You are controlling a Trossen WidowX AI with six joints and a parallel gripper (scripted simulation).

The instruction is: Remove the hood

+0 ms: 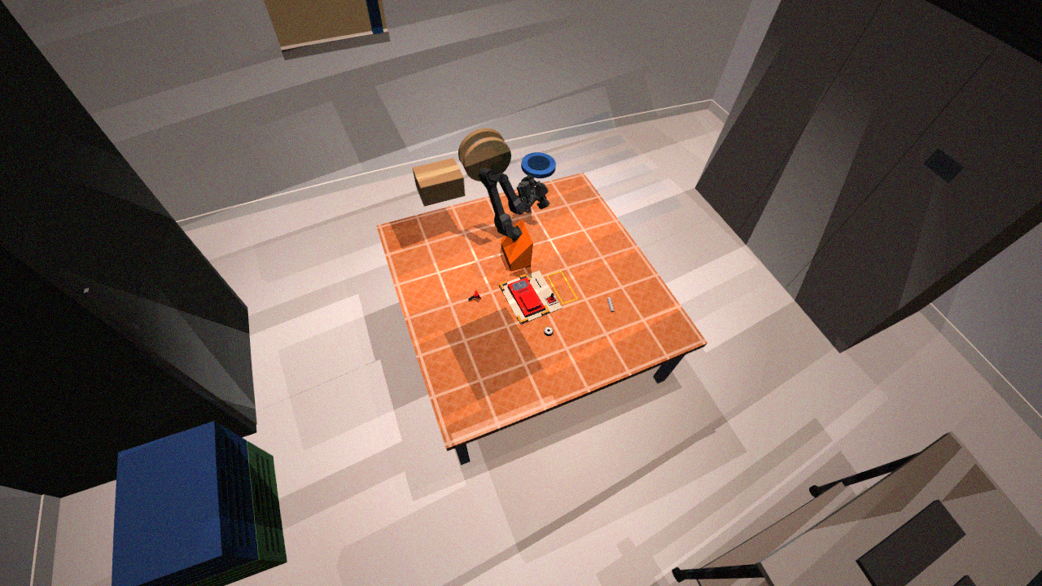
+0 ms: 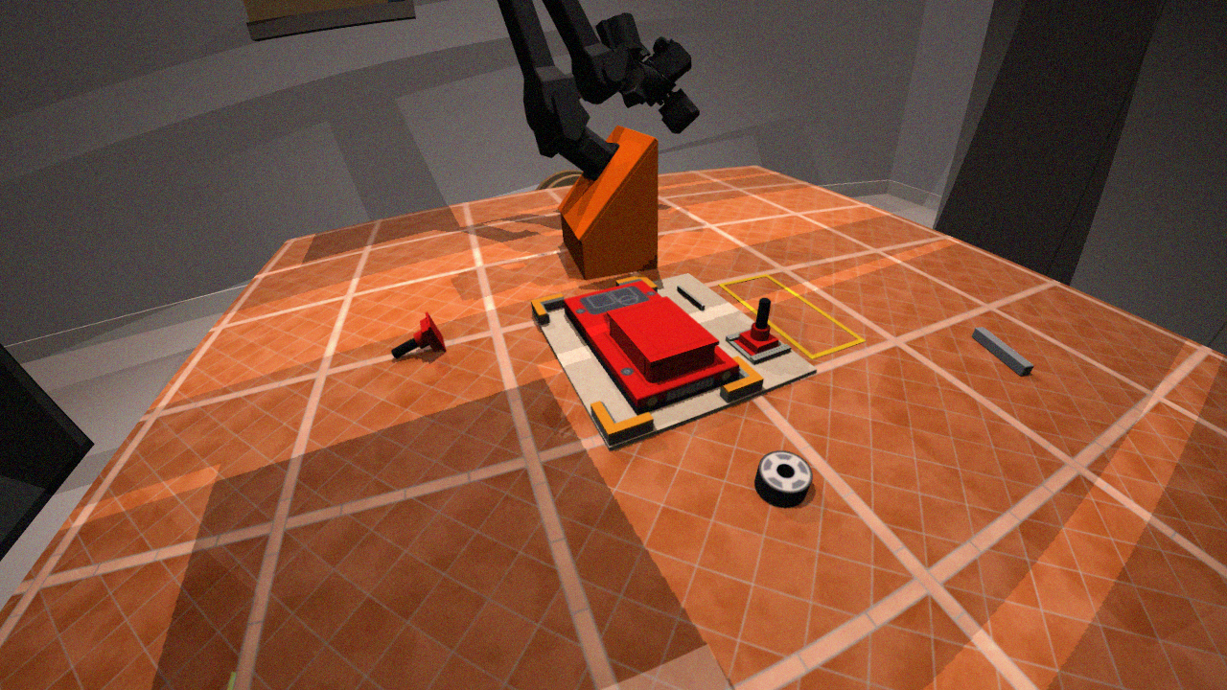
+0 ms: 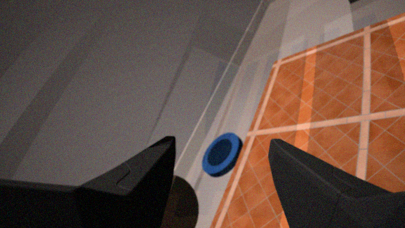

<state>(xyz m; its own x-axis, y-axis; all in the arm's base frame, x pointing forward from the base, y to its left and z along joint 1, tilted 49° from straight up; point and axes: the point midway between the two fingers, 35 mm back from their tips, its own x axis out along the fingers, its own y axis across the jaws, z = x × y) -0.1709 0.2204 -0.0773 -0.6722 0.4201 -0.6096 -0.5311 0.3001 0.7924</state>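
So the hood (image 1: pixel 531 301) (image 2: pixel 662 336) is sitting on the toy car (image 1: pixel 519 286) (image 2: pixel 600 325), which the corner brackets on the pale board (image 1: pixel 502 295) (image 2: pixel 576 363) probably keep from sliding. Marked area (image 1: pixel 562 286) (image 2: pixel 791 315) is just beside the board, likely for a short carry. End effector (image 1: pixel 545 196) (image 2: pixel 678 90) (image 3: pixel 223 146) hangs well away, fingers apart, nothing between them.

Open way over the yellow box

The black stick (image 1: pixel 552 296) (image 2: pixel 761 320) pokes up between the red car (image 1: pixel 524 290) (image 2: pixel 660 338) and yellow box (image 1: pixel 574 287) (image 2: pixel 837 348).
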